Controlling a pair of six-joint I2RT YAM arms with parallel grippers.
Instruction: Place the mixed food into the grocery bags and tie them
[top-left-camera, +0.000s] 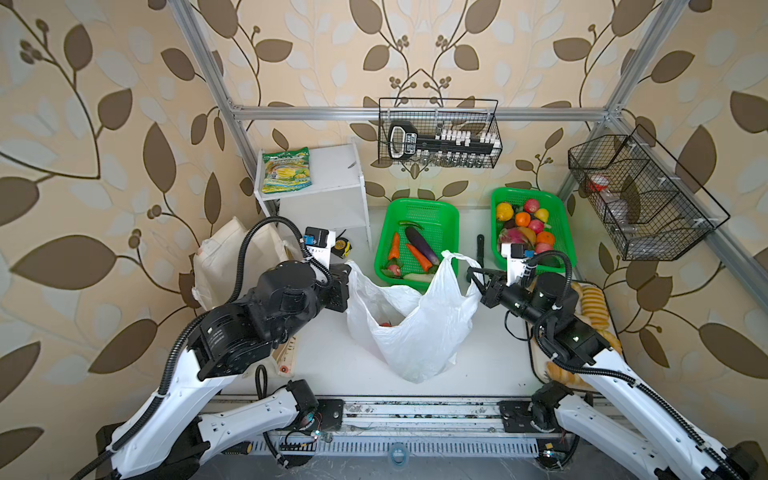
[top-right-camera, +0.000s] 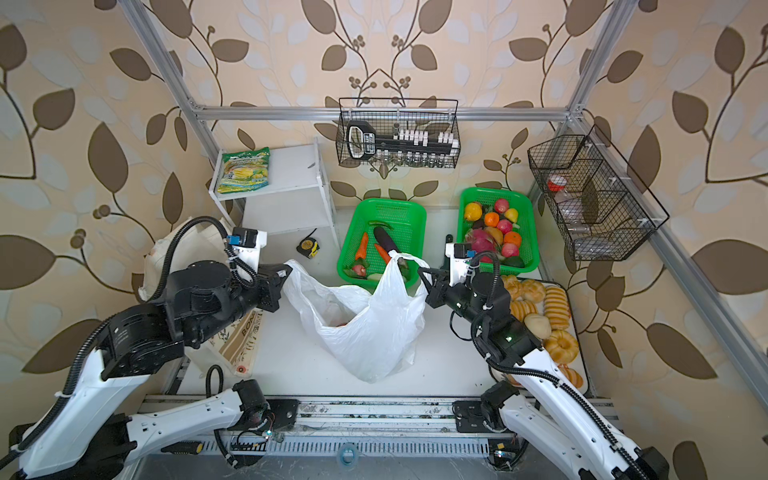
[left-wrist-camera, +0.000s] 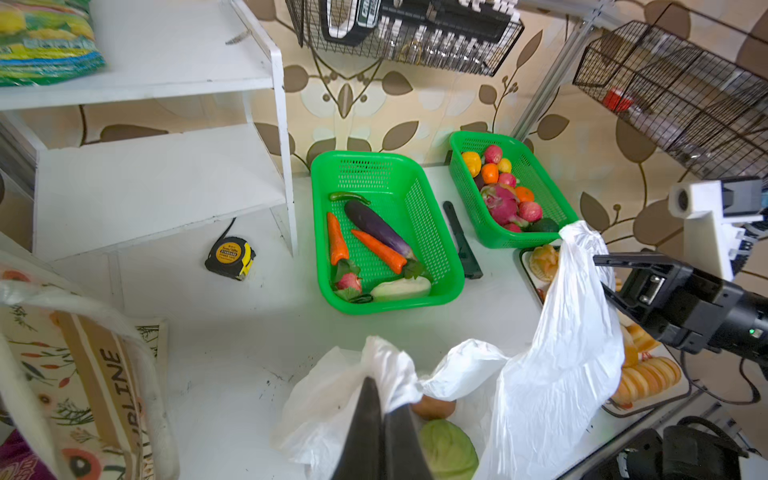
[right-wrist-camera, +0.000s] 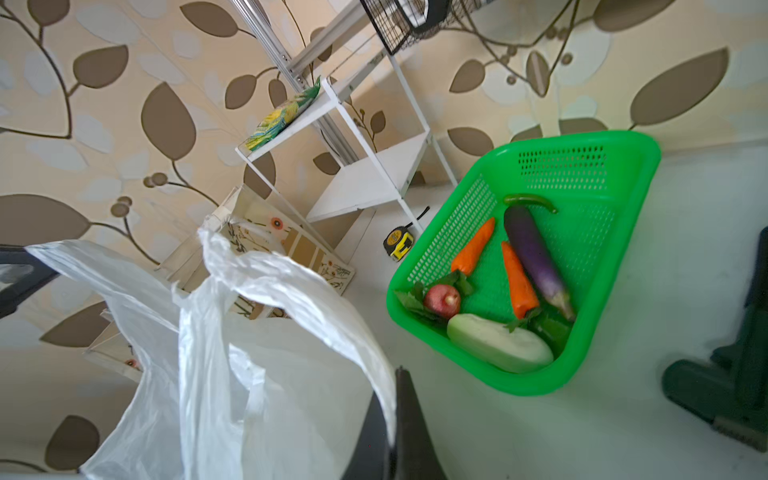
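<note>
The bag (top-left-camera: 415, 328) is stood open at the middle of the table, between the two arms. The left jaws are clenched on one of its handles (left-wrist-camera: 390, 365), and the right jaws are clenched on the other handle (left-wrist-camera: 582, 241), which is pulled up and out toward the right edge. The two handles are held well apart and no knot has been made.

Inside the bag a cabbage (left-wrist-camera: 449, 449) and a potato (left-wrist-camera: 434, 406) are seen lying together in the left wrist view, and a bit of red, judged to be the tomato (top-left-camera: 385, 324), is seen through the mouth in both top views. The loading of this bag is therefore judged done, and its tying is the step in hand.

The tote (top-left-camera: 220, 266) is slumped at the left edge of the table, partly hidden under the left arm. Something purple (left-wrist-camera: 20, 459) is seen at its mouth, but the rest of its contents cannot be made out. Its handle (left-wrist-camera: 137, 353) is seen as a loose loop, so its tying is judged still left.
</note>
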